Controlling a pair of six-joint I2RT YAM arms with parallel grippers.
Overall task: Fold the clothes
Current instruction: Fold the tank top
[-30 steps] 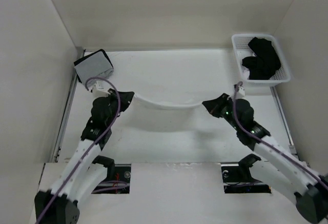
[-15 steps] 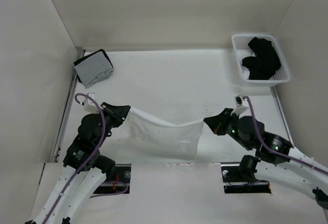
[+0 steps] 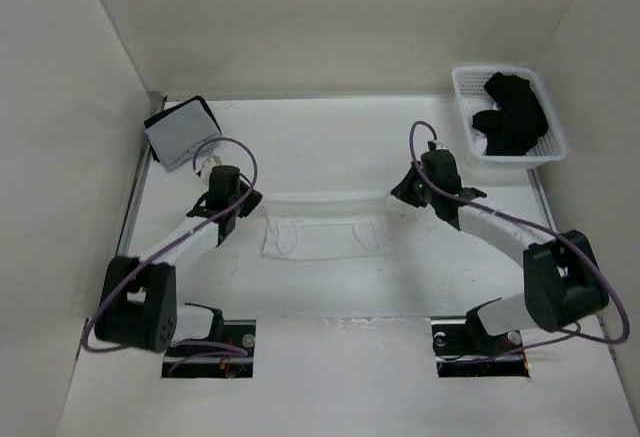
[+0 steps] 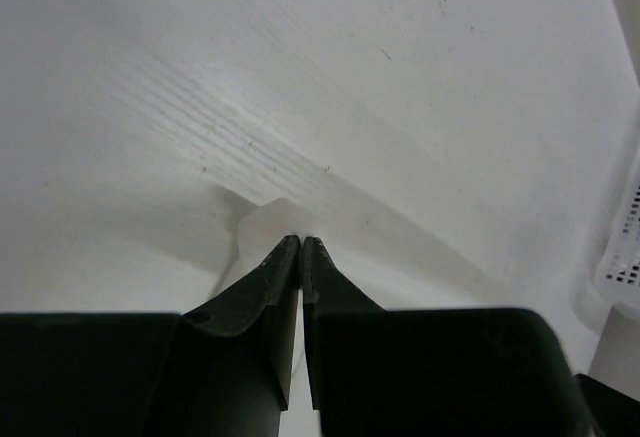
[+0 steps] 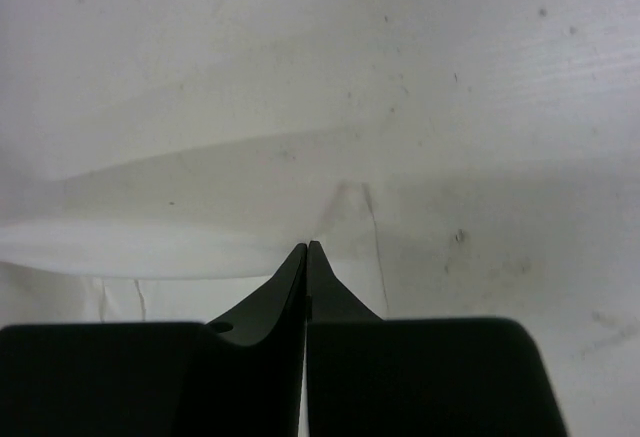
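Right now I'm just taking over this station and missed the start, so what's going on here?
Two robot arms are folding a white strappy top on the table. The left end effector and the right end effector are each shut on one end of its far edge, holding it stretched between them while the rest lies flat, straps showing. A basket of black garments at the far right and a grey-and-black folded bundle at the far left are untouched.

From above, the white top (image 3: 322, 240) blends into the table (image 3: 330, 137), but its far edge can be traced.
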